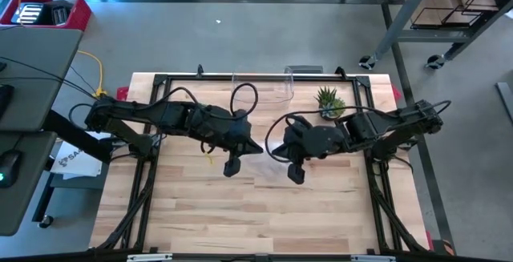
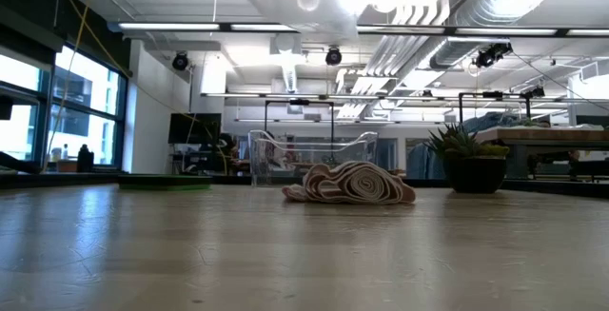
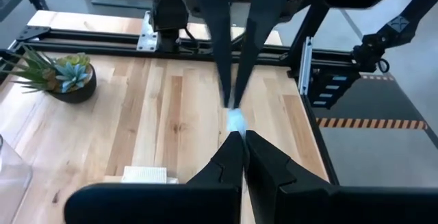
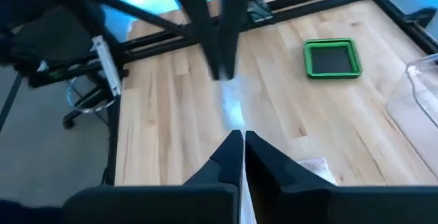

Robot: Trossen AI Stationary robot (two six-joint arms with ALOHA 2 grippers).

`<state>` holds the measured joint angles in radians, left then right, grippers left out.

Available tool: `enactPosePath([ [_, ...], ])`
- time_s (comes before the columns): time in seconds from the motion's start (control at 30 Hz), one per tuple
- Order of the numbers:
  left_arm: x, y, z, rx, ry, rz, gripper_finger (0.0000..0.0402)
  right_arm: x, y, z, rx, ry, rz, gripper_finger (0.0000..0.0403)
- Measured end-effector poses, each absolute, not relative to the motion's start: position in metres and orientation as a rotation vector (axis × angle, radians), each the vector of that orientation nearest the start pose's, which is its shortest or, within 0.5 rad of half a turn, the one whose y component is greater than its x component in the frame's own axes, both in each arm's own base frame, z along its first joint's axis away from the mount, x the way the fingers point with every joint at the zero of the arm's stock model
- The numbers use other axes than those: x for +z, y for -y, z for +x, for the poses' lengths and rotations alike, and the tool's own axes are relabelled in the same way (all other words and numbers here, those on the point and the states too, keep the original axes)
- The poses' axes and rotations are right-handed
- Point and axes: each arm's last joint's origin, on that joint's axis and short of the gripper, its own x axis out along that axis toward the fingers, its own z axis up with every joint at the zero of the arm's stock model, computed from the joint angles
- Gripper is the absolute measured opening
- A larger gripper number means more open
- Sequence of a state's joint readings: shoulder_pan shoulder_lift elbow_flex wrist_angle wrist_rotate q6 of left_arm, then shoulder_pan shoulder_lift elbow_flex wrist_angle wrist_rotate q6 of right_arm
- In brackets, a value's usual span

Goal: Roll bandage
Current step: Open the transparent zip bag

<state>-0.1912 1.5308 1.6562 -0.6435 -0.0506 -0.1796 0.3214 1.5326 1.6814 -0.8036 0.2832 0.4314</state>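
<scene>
Table: I saw the wooden table (image 1: 200, 222) with both arms reaching in toward its middle, facing each other.
Left gripper: the left gripper (image 3: 241, 144) hung above the table centre with its fingers pressed together; a thin pale strip passed between the tips, so I judged it was pinching the bandage end.
Right gripper: the right gripper (image 4: 238, 142) stood just opposite, also closed, with the same pale strip leaving its tips.
Bandage: the bandage (image 2: 350, 184) lay on the table as a loose, partly wound heap in the low view, near the potted plant (image 2: 468, 162) and in front of the clear box (image 2: 309, 157).
Strip: between the two tips it looked short and stretched.
Advice for the step: I judged it best to keep light, even tension and turn slowly, so the layers wind flat and the end does not slip.
</scene>
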Motion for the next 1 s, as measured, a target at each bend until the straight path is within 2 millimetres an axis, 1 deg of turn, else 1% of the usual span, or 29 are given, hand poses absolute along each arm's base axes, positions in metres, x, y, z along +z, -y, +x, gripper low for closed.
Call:
enactPosePath([
  [0.1,0.410,0.059,0.324,-0.084,-0.523,-0.115,0.0001,0.405,-0.092,0.306,-0.112,-0.610,0.227,0.0032],
  [0.27,0.410,0.056,0.324,-0.078,-0.520,-0.117,0.0000,0.406,-0.094,0.307,-0.067,-0.607,0.250,0.0115],
  [0.37,0.410,0.057,0.324,-0.083,-0.517,-0.100,0.0000,0.407,-0.094,0.307,-0.065,-0.594,0.197,0.0162],
  [0.47,0.410,0.057,0.324,-0.100,-0.520,-0.097,0.0000,0.408,-0.090,0.308,-0.114,-0.576,0.158,0.0187],
  [0.6,0.411,0.057,0.325,-0.100,-0.510,-0.098,0.0000,0.409,-0.083,0.312,-0.062,-0.577,0.197,0.0191],
  [0.73,0.412,0.056,0.326,-0.102,-0.491,-0.075,0.0000,0.407,-0.083,0.316,-0.015,-0.590,0.214,0.0186],
  [0.87,0.411,0.054,0.325,-0.076,-0.511,-0.068,0.0000,0.407,-0.083,0.316,-0.016,-0.582,0.213,0.0168],
  [1.0,0.409,0.054,0.324,-0.074,-0.522,-0.065,0.0000,0.407,-0.083,0.316,-0.020,-0.581,0.213,0.0141],
])
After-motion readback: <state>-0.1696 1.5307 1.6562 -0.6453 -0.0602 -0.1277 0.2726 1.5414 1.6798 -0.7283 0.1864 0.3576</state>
